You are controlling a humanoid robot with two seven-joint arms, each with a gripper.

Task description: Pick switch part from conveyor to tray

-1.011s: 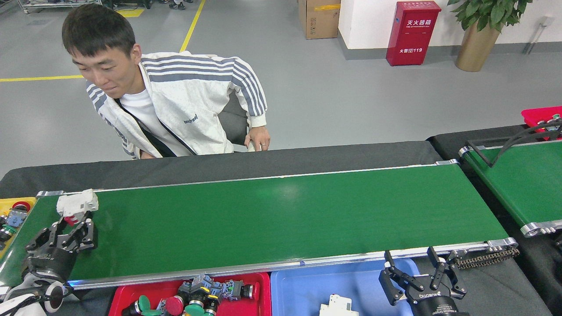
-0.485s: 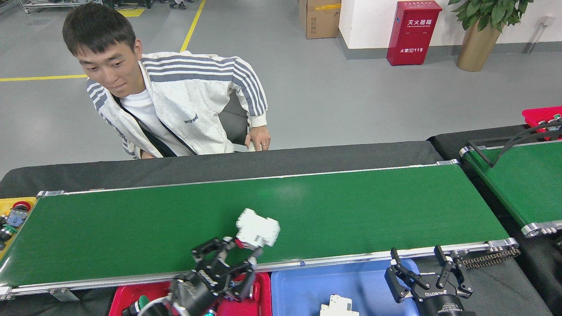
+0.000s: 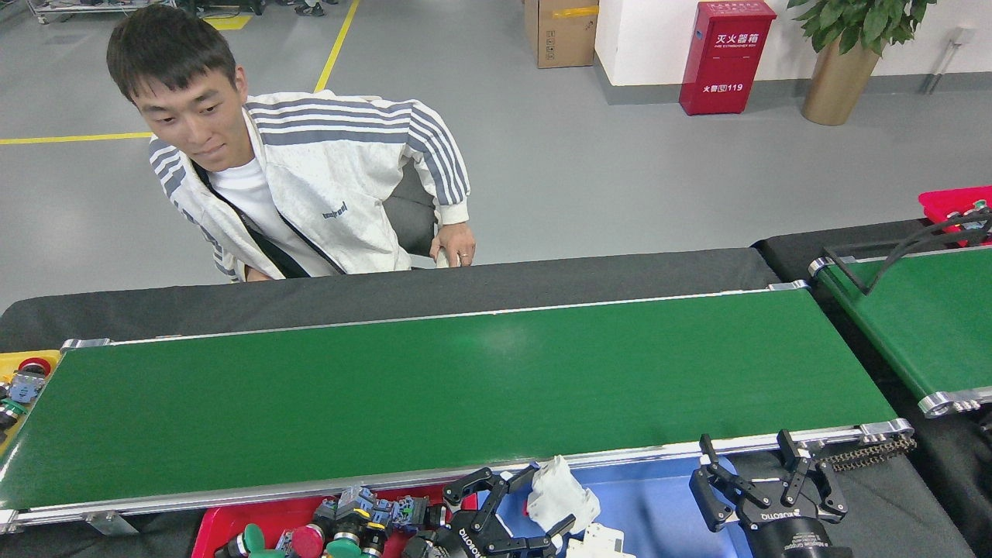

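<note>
Releasing the white switch part (image 3: pixel 559 496) over the blue tray (image 3: pixel 659 508), the left end effector (image 3: pixel 518 505) is hovering at 6 o'clock; the right end effector (image 3: pixel 763 484) is gaping wide.

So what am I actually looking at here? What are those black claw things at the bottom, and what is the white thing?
You are looking through a camera in the robot's head, down at its workbench. The two black claws are the ends of its arms. The left gripper has just released a white switch part above the blue tray, where another white part already lies. The right gripper hangs open and empty. The long green strip is the conveyor, bare at this moment. The red bin beside the tray holds coloured push buttons. Across the belt sits a person in a striped white jacket, watching.
</note>
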